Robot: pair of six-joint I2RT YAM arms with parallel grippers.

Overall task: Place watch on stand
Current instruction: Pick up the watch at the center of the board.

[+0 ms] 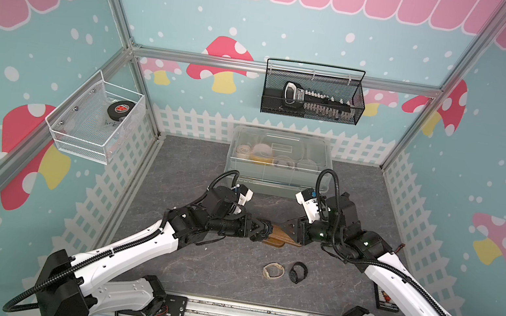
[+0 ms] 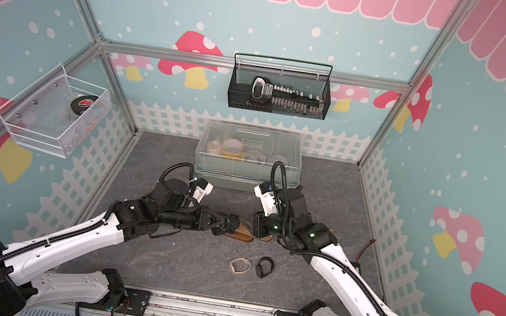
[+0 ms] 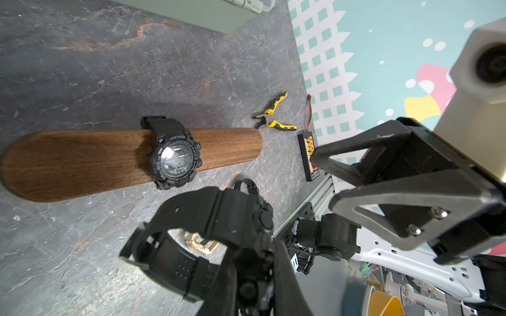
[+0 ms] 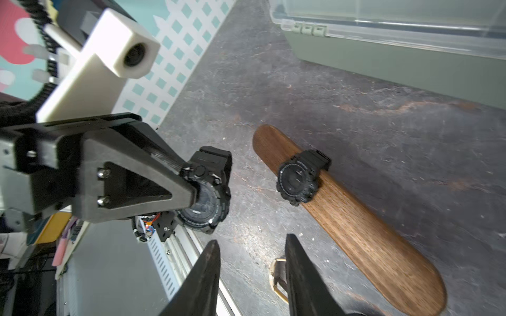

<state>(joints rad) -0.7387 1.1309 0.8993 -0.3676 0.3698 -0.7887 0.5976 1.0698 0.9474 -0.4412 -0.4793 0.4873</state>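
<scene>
Teal walls (image 1: 298,35) printed with pink scallops and mushrooms — 2 hung wire baskets, a white basket (image 1: 85,146) and a black basket (image 1: 330,114) — above a grey marbled floor (image 1: 210,269).

Stand: we log a flat brown wooden bar (image 1: 278,237), lying crosswise, only partly visible.
Left gripper (image 1: 260,231): closed on a chunky black watch (image 1: 265,228) at its end.
Loose: we count a beige strap watch (image 1: 273,270) beside a second black watch (image 1: 298,272).

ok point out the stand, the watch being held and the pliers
stand (image 3: 82,161): left wrist view, bare wood of the bar
held watch (image 4: 208,210): right wrist view, dial
pliers (image 3: 283,126): left wrist view, handle
</scene>
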